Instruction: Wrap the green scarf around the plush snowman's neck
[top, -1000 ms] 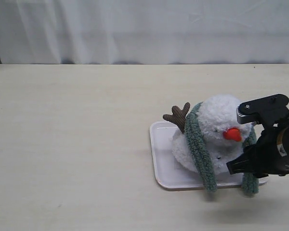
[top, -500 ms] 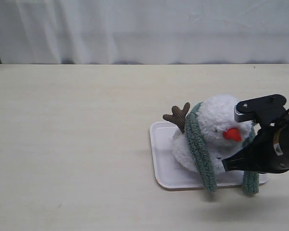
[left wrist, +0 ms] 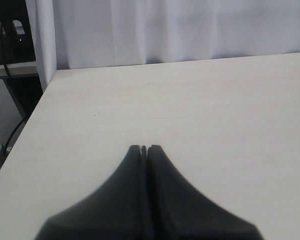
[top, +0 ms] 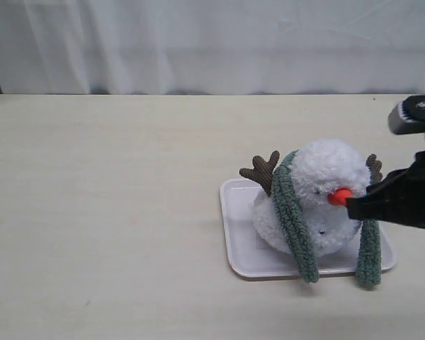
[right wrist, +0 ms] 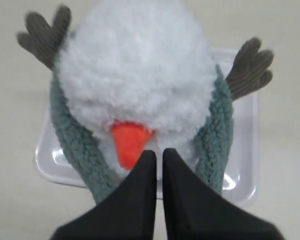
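The plush snowman [top: 329, 170] sits on a white tray [top: 234, 234], its orange nose [top: 340, 196] pointing to the right front. The green scarf [top: 290, 212] passes behind the neck, and its two ends hang down the front, one on each side [top: 369, 251]. My right gripper [top: 350, 205] hovers just right of the nose, shut and empty. In the right wrist view the snowman [right wrist: 140, 75], the scarf [right wrist: 75, 140] and the right gripper [right wrist: 159, 152] all show, the tips close to the nose. My left gripper [left wrist: 144, 147] is shut over bare table, away from the snowman.
Brown twig arms [top: 261, 170] [top: 373, 168] stick out on both sides of the snowman. The tray [right wrist: 245, 170] lies on a pale wooden table [top: 113, 212], and a white curtain [top: 198, 42] hangs behind. The table's edge [left wrist: 37, 105] shows in the left wrist view.
My right gripper has risen, still close to the snowman's front. The right scarf end and right twig arm, earlier covered by the arm, now show.
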You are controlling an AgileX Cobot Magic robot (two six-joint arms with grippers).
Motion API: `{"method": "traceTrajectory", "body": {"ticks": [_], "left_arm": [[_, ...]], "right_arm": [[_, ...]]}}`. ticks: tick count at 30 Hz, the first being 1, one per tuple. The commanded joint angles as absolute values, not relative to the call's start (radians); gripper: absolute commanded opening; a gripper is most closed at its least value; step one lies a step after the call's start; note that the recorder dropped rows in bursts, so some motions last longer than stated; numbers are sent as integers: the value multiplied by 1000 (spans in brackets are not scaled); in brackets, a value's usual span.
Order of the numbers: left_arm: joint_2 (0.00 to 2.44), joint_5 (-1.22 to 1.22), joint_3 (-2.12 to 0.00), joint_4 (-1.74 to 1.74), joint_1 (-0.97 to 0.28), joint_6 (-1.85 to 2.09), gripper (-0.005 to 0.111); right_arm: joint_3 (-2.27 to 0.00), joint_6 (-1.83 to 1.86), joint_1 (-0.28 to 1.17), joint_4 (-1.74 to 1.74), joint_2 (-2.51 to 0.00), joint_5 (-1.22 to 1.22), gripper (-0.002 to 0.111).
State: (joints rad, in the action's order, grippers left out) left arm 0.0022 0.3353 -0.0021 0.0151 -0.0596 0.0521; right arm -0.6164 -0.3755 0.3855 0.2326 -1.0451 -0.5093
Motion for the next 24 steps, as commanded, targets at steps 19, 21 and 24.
{"method": "traceTrajectory", "body": {"ticks": [19, 21, 24], "left_arm": [[0, 323, 0, 15, -67, 49, 0], [0, 323, 0, 15, -67, 49, 0], [0, 323, 0, 15, -67, 49, 0]], "right_arm": [[-614, -358, 386, 216, -269, -507, 4], [-614, -358, 386, 216, -230, -518, 4], [-614, -358, 386, 216, -178, -527, 4]]}}
